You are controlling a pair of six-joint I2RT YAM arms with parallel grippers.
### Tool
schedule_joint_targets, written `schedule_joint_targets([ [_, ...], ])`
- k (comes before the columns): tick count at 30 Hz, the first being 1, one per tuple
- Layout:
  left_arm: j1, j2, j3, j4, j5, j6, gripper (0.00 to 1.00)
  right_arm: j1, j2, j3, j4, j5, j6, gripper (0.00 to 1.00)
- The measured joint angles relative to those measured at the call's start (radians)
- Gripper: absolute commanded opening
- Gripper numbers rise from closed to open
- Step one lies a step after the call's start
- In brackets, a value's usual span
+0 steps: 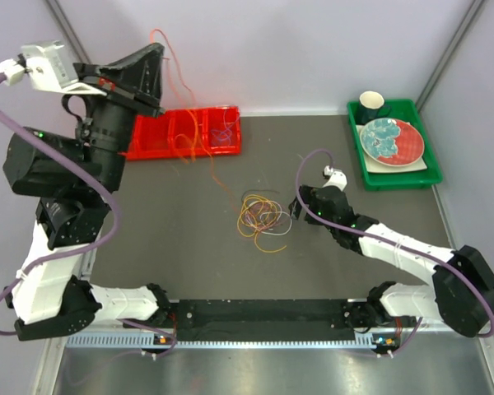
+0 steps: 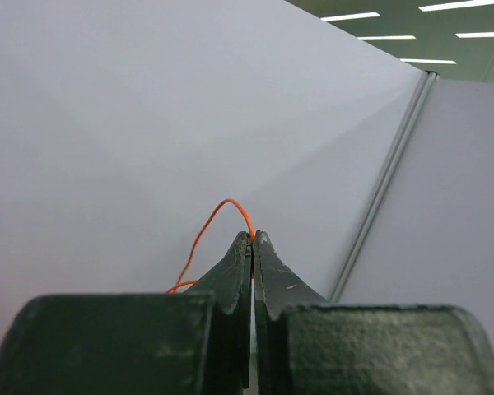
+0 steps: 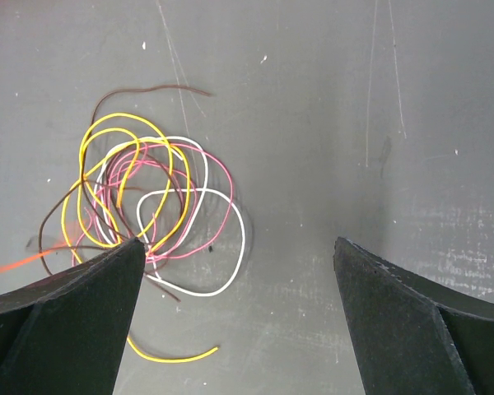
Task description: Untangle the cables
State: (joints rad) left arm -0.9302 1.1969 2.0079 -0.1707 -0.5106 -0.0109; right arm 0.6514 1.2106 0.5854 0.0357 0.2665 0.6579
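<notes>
— Start at the left. What is that arm doing?

— The left gripper (image 2: 253, 239) is raised high, at about ten o'clock in the overhead view. Its jaws are pressed fully together on the orange cable (image 2: 222, 203). A small arch of the cable sticks up past the tips at twelve o'clock, and the rest falls away towards eight o'clock.

— And below it?

— A red tray (image 1: 185, 132) lies at the far edge of the table (image 1: 148, 214), with a few thin cables in its right-hand compartment.

— Where is the main bunch?

— The tangle of cables (image 1: 262, 216) lies in the middle of the table: yellow, pink, white and brown loops.

— And the right arm?

— The right gripper (image 3: 237, 243) sits low, just beside the tangle, with its jaws spread wide and nothing between them but table and a few strands of cable. The tangle is at ten o'clock from the gap, its edge at the left finger (image 3: 107, 280); I cannot tell whether they touch.

— Farther right?

— A green bin (image 1: 395, 177) holds a plate (image 1: 391, 140) and a cup (image 1: 372, 104).
</notes>
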Motion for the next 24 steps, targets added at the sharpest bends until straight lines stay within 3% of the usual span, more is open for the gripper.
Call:
schedule_joint_targets([
  [9, 0.000, 0.028, -0.058, 0.090, -0.023, 0.060, 0.00, 0.000, 0.002, 0.000, 0.000, 0.000, 0.000, 0.95],
  [17, 0.000, 0.154, 0.067, 0.135, -0.064, 0.130, 0.00, 0.000, 0.002, 0.000, 0.000, 0.000, 0.000, 0.95],
  [24, 0.024, 0.169, 0.018, 0.305, -0.168, 0.271, 0.00, 0.000, 0.002, 0.000, 0.000, 0.000, 0.000, 0.95],
])
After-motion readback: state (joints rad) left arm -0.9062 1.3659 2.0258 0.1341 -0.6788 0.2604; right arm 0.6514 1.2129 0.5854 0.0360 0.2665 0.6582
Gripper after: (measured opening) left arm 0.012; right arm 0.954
